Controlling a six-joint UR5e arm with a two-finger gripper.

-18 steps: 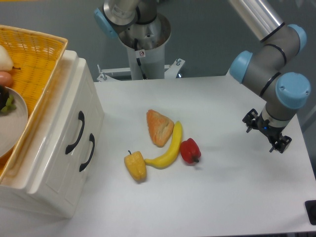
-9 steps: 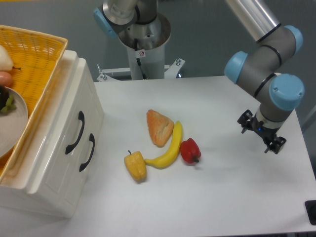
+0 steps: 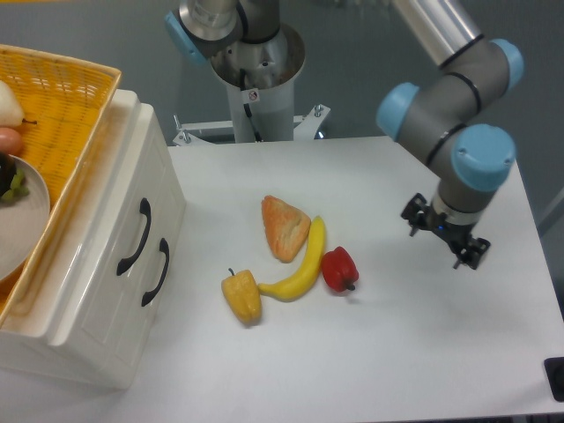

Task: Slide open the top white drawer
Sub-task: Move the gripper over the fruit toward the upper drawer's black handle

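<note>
The white cabinet (image 3: 106, 291) stands at the table's left edge, its front facing right. The top white drawer (image 3: 113, 231) sits flush and shut, and its curved black handle (image 3: 133, 236) shows just above the lower drawer's matching handle (image 3: 157, 271). My gripper (image 3: 438, 242) hangs over the right part of the table, far from the cabinet. It points down, stands open and has nothing between its fingers.
A yellow wicker basket (image 3: 66, 97) with a plate and fruit rests on top of the cabinet. A croissant (image 3: 284, 227), a banana (image 3: 302, 263), a red pepper (image 3: 339, 270) and a yellow pepper (image 3: 242, 296) lie mid-table between gripper and cabinet. The robot base (image 3: 256, 75) stands behind.
The arm has swung left, carrying the gripper leftward and slightly back across the right side of the table. The drawers and the food have not moved.
</note>
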